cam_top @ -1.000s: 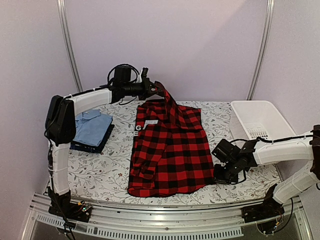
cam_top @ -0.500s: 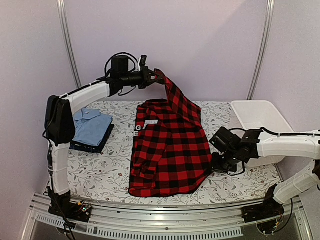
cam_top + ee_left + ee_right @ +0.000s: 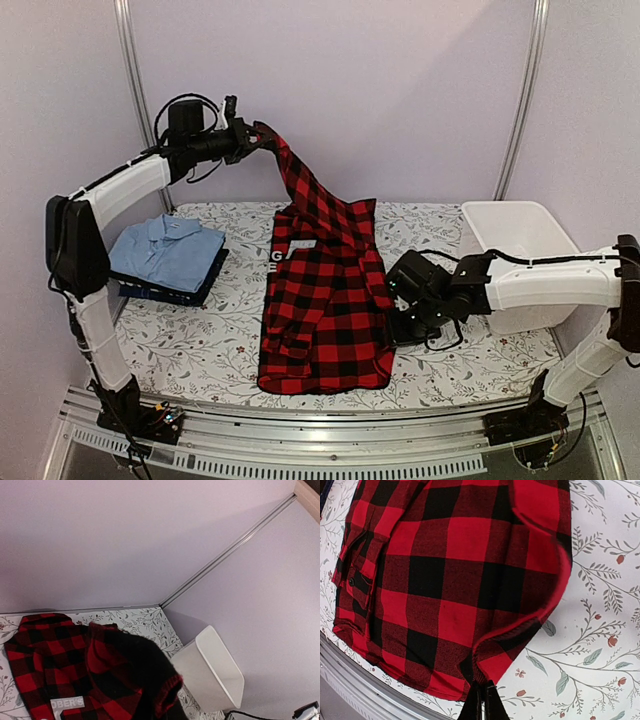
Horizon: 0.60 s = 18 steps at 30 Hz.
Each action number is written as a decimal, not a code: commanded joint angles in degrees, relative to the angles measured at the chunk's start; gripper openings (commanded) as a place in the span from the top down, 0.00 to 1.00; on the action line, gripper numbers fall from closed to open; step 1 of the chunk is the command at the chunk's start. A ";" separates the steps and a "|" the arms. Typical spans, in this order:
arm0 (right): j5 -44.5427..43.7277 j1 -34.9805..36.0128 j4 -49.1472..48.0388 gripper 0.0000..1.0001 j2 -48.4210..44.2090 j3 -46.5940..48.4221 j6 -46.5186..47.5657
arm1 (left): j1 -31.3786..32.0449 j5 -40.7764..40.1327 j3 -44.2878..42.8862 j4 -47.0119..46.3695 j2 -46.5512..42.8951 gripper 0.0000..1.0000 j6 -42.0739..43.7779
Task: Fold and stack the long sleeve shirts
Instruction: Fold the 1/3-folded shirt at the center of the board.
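The red-and-black checked shirt (image 3: 325, 300) lies in the middle of the tabletop (image 3: 200, 340). Its bottom edge is close to the front edge of the tabletop. One part of it is pulled up high, near the back wall. The left pincer (image 3: 258, 137) holds that part tight, well above the tabletop, and the cloth hangs down from it in a long strip. The right pincer (image 3: 481, 700) is low at the shirt's right side. Its two dark fingers are pressed together on the shirt's edge near the bottom corner, and the edge curls over there.

There is bare tabletop to the left of the shirt, between it and a pile of folded clothes. There is also a bare strip on the right, where the right arm reaches in.

The tabletop is white with little leaves and red flowers on it. The walls are pale purple, with shiny metal poles.

In the pile, the light blue shirt (image 3: 170, 250) sits folded on top of the dark navy garment (image 3: 175, 293). A white basket (image 3: 520, 240) stands at the far right corner, and its inside looks white.
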<state>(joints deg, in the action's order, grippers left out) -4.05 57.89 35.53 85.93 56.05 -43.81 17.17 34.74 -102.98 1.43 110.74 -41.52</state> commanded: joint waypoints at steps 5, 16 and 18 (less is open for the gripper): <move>6.85 0.82 -0.05 1.00 4.25 3.73 9.14 | -4.58 -2.85 9.51 0.57 -6.91 1.00 2.92; 15.27 0.80 6.33 1.00 9.41 9.62 19.99 | -5.67 -2.28 4.96 2.05 -4.03 1.00 4.44; 15.87 0.82 7.76 1.00 10.09 10.58 21.73 | -5.76 -2.65 3.46 2.16 -3.60 1.00 4.62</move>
<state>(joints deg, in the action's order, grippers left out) 9.32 58.24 38.48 94.52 63.88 -27.46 12.12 32.49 -95.81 3.55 106.02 -38.63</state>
